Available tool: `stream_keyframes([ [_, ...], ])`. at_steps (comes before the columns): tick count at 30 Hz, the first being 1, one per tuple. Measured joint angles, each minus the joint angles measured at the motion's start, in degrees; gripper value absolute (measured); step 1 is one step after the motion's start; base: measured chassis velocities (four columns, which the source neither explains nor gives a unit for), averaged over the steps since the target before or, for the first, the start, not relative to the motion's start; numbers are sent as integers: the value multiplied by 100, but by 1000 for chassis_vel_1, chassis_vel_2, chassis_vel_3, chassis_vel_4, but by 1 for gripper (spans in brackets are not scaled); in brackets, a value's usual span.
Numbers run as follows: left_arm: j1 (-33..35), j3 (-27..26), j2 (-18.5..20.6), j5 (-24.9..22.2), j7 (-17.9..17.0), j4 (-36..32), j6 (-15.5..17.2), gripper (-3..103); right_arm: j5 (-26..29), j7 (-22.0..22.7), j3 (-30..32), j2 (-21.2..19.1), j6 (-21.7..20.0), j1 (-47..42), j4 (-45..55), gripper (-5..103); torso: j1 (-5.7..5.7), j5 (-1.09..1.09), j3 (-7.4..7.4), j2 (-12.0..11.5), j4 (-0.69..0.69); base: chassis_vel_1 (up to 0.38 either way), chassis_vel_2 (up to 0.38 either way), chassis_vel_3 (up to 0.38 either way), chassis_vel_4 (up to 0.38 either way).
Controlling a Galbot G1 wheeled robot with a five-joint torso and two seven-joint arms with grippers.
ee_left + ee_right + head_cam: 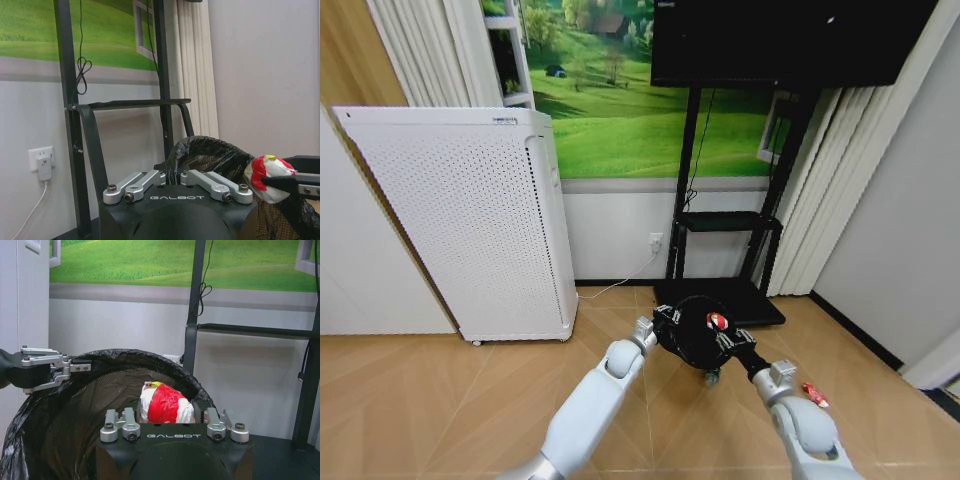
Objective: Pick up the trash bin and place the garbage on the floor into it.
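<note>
My left gripper is shut on the left rim of the trash bin, a black mesh basket lined with a black bag, in front of the TV stand. In the left wrist view the left gripper pinches the trash bin's rim. My right gripper is opening around a red-and-white wrapper to let it go over the bin's mouth. The right wrist view shows the wrapper between the right gripper's fingers, above the bin's opening. On the floor lie another red wrapper and a small greenish bottle.
A tall white perforated appliance stands to the left against the wall. The black TV stand with its flat base and shelf is just behind the bin, the TV above it. Open parquet floor lies to the left.
</note>
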Motion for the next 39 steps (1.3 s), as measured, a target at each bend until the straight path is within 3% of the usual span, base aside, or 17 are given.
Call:
stream_keyframes([
  [2, -11, -2, 1, 0, 3, 19, -10, 7, -8, 1, -3, 6, 0, -13, 0, 61, 0, 0, 0, 0, 0, 0, 0, 0, 0],
  [5, -36, -30, -29, 19, 30, 106, -44, 7, -91, -9, -21, 1, -39, -47, 18, 78, 0, 0, 0, 0, 0, 0, 0, 0, 0],
  [7, -36, -38, -39, 29, 34, 117, -48, 7, -106, -13, -25, -3, -44, -47, 18, 78, 0, 0, 0, 0, 0, 0, 0, 0, 0],
  [8, -35, -50, -61, 42, 45, 142, -65, 7, -124, -13, -33, -12, -52, -46, 19, 89, 0, 0, 0, 0, 0, 0, 0, 0, 0],
  [10, -36, -55, -68, 46, 46, 145, -69, 7, -128, -6, -34, -16, -63, -43, 19, 89, 0, 0, 0, 0, 0, 0, 0, 0, 0],
  [11, -34, -63, -70, 49, 46, 142, -72, 7, -132, 30, -34, -19, -82, -36, 23, 97, 0, 0, 0, 0, 0, 0, 0, 0, 0],
  [21, 73, -533, 350, -101, -43, -146, 26, 7, 311, 707, 476, 126, -37, -531, 622, 100, 0, -1, 0, -1, 0, 0, 0, 0, 0],
  [28, 192, -618, 658, -199, -97, -508, 132, 7, 260, 714, 456, 167, -142, -672, 474, 100, 0, -1, 0, -1, 0, 0, 0, 0, 0],
  [39, 346, -613, 804, -236, -179, -801, 231, 7, 189, 707, 311, 183, -242, -539, 302, 100, 0, -1, 0, -1, 2, -25, -25, 37, 25],
])
